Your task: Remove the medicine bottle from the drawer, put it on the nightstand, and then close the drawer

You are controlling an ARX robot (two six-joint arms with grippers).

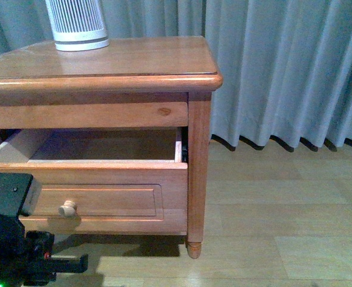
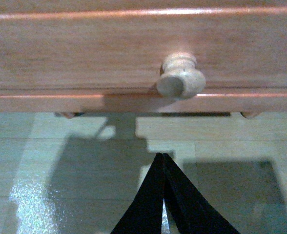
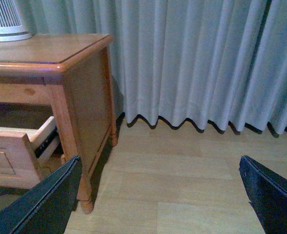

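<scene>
The nightstand (image 1: 134, 60) is reddish-brown with a glossy top. Its drawer (image 1: 122, 185) is pulled open, and the part of its pale inside (image 1: 104, 145) that shows holds nothing. The medicine bottle is not in view. The drawer's round knob (image 1: 68, 208) also shows in the left wrist view (image 2: 181, 80). My left gripper (image 2: 162, 157) is shut and empty, low in front of the drawer, a little short of the knob. My left arm (image 1: 8, 239) fills the lower left corner of the front view. My right gripper (image 3: 158, 195) is open and empty over the floor, to the right of the nightstand (image 3: 85, 97).
A large white ribbed device (image 1: 77, 24) stands on the back left of the nightstand top. Grey curtains (image 1: 284, 66) hang behind and to the right. Pale wood floor (image 1: 284, 227) lies to the right of the cabinet's turned foot (image 1: 193, 248).
</scene>
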